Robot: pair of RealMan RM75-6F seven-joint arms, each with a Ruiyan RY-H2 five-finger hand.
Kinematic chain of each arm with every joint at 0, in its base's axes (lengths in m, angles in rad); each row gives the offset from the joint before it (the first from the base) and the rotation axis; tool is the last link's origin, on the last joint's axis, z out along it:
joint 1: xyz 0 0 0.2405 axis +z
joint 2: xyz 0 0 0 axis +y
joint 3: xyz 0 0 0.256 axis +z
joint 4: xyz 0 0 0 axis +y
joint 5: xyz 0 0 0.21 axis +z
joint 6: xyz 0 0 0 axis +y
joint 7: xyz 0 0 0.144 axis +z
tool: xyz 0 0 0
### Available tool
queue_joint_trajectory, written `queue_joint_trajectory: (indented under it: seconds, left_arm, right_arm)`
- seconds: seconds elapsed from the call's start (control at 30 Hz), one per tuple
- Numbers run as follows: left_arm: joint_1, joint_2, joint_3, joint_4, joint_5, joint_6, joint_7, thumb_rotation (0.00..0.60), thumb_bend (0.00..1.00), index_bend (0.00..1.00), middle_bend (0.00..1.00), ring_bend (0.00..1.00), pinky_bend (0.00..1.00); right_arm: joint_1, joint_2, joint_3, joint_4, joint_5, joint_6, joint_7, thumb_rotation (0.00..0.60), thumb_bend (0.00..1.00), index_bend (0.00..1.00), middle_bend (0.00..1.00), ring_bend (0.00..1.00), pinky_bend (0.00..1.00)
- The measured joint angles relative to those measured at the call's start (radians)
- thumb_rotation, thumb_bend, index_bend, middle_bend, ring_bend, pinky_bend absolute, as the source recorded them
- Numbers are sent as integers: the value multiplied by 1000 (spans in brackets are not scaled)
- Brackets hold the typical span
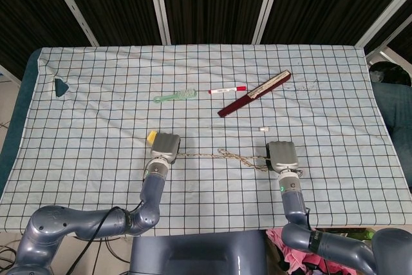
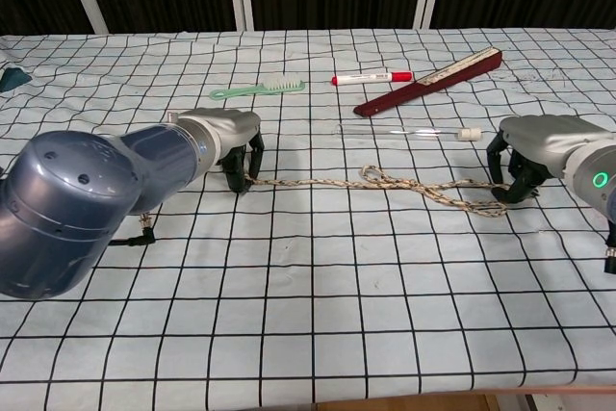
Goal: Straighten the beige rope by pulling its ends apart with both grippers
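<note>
Beige rope (image 2: 385, 183), one length, lies between our two hands on the checked cloth (image 2: 318, 276), looped near its middle. Our left hand (image 2: 231, 137) stands palm-down, fingers curled onto the rope's left end. Our right hand (image 2: 539, 153) arches likewise, fingertips (image 2: 500, 201) pinching the right end against the cloth.

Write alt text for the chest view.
Two robot hands, left hand and right hand, grip opposite ends of a beige rope, still looped mid-length, on a checked tablecloth. Behind lie a red marker and green brush.
</note>
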Motion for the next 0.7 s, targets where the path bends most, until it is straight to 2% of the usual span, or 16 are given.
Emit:
queue_joint_trajectory:
  seconds: [0.27, 0.7]
  left_arm:
    - [-1, 1, 0, -6, -2, 2, 4, 600, 487, 629, 897, 942, 968]
    - [-2, 14, -11, -15, 0, 4, -1, 600, 549, 634, 898, 943, 969]
  right_arm:
    - [0, 1, -1, -4, 2, 2, -5, 600, 408, 657, 895, 1000, 1000]
    - [-3, 26, 11, -22, -1, 9, 5, 600, 418, 657, 895, 1000, 1000]
